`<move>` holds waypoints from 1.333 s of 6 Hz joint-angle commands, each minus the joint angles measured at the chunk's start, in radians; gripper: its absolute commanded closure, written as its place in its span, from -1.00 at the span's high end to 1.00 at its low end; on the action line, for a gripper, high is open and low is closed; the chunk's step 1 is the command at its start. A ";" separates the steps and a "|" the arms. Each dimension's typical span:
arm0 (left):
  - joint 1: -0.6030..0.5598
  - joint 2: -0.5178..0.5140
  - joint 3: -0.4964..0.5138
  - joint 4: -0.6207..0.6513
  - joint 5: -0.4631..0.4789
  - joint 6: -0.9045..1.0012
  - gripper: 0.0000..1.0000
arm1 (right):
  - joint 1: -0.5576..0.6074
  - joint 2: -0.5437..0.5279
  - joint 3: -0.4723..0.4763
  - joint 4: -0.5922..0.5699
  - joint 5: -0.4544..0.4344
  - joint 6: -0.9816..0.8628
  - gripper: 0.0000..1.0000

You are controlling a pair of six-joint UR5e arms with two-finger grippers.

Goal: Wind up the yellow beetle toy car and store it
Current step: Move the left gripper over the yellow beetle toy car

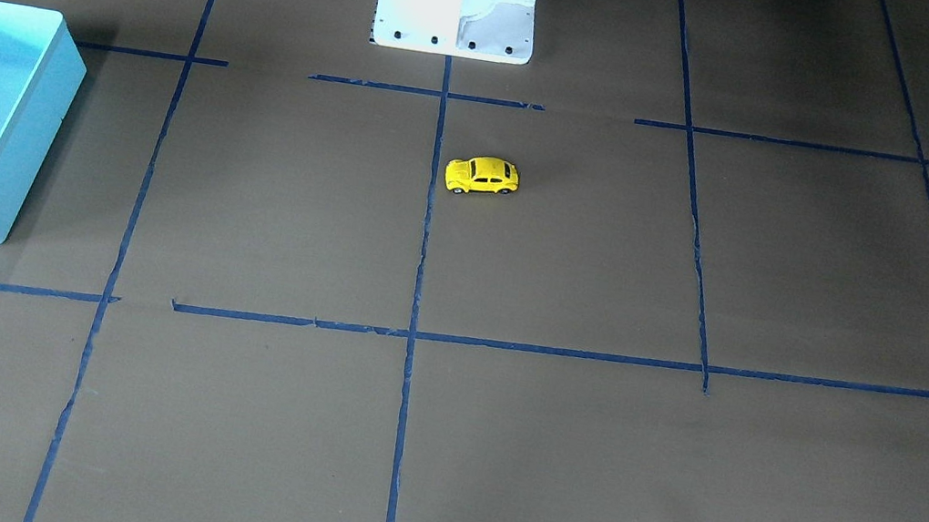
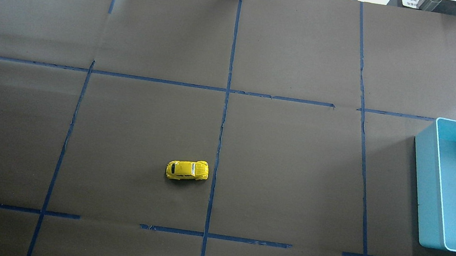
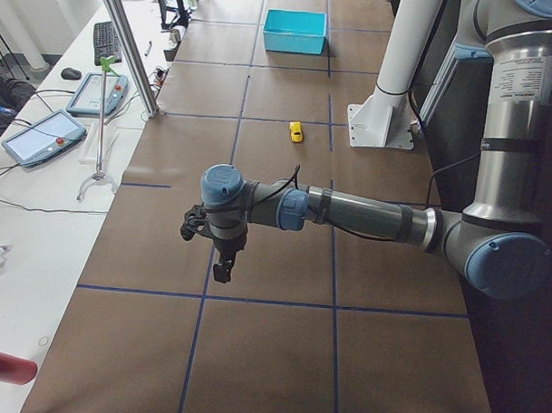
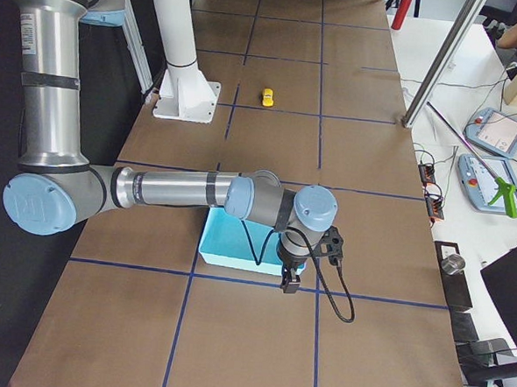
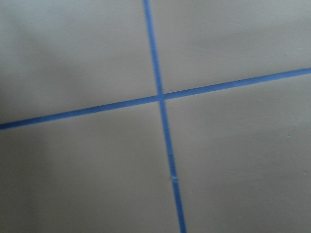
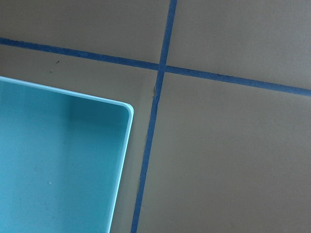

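The yellow beetle toy car point(image 2: 187, 169) stands alone on its wheels on the brown paper, just left of the centre tape line; it also shows in the front view point(image 1: 483, 176) and both side views point(image 3: 296, 131) point(image 4: 267, 96). The light blue bin point(image 2: 422, 186) stands at the table's right end and looks empty. My left gripper point(image 3: 221, 268) hangs above the table's left end, far from the car. My right gripper point(image 4: 288, 281) hangs over the bin's outer corner point(image 6: 127, 145). Both show only in the side views, so I cannot tell whether they are open or shut.
Blue tape lines point(image 5: 160, 97) divide the brown paper into squares. The white robot base point(image 1: 457, 2) stands at the near middle edge behind the car. Tablets and stands point(image 3: 43, 135) lie on the white bench beyond the table's far edge.
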 commanded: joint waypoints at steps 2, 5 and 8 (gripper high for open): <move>0.185 -0.122 -0.046 0.006 0.009 0.002 1.00 | 0.001 0.002 0.000 0.000 0.000 0.000 1.00; 0.424 -0.318 -0.032 -0.002 0.096 0.005 1.00 | 0.001 -0.002 0.002 -0.002 0.000 0.000 1.00; 0.625 -0.524 0.070 -0.020 0.098 0.005 1.00 | 0.001 -0.003 0.003 -0.002 0.002 0.000 1.00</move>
